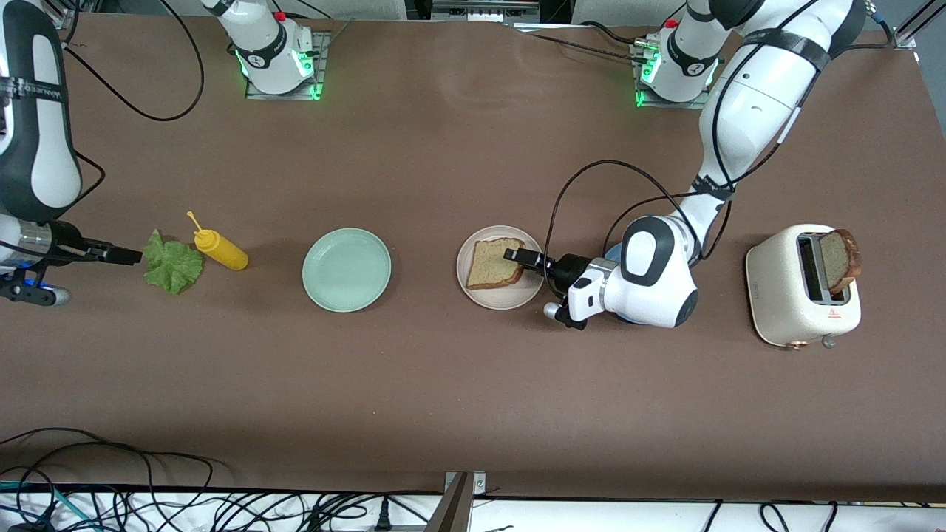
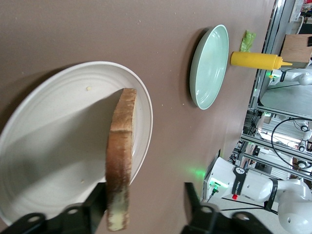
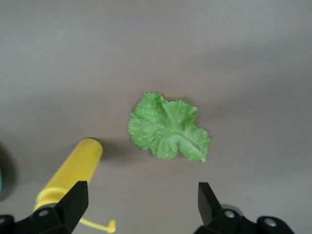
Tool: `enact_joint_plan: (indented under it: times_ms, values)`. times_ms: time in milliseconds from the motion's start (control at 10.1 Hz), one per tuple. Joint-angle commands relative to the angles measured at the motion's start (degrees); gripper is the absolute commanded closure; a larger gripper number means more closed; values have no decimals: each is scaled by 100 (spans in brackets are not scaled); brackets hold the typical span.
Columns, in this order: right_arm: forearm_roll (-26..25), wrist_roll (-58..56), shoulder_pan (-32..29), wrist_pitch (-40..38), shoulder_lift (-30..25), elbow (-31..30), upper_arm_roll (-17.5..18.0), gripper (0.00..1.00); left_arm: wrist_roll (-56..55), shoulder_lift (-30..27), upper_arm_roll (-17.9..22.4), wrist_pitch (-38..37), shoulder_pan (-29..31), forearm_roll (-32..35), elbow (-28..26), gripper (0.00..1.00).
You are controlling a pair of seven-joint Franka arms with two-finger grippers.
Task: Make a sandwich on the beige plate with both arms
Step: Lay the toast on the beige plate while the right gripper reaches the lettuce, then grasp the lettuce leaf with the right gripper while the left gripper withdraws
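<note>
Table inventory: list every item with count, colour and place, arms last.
Beige plate: one, cream, mid-table.
Bread slices: two, tan; one on the beige plate, one in the toaster.
Toaster: one, white, left arm's end.
Green plate: one, mint, beside the beige plate.
Squeeze bottle: one, yellow, beside the lettuce.
Lettuce leaf: one, green, right arm's end.
Left gripper: black, open, at the plated slice.
Right gripper: black, open, over the lettuce's edge.

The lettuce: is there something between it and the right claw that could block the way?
Nothing visible blocks it. The right claw hangs open over the bare table beside the lettuce. The yellow bottle lies close beside the leaf, apart from it, under one finger.
</note>
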Motion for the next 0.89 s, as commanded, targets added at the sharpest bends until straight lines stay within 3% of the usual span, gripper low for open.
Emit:
enact_joint_plan:
  times_ms: [0, 596, 795]
  values:
    - [-8, -147, -99, 588, -111, -707, 7, 0, 117, -212, 124, 0, 46, 205, -12, 0]
    - [-8, -762, -116, 2311, -94, -2088, -195, 0, -92, -976, 230, -245, 459, 2216, -12, 0]
    - [-8, -780, -125, 2497, 72, -2196, -195, 0, -1265, -1407, 230, -578, 477, 3288, 23, 0]
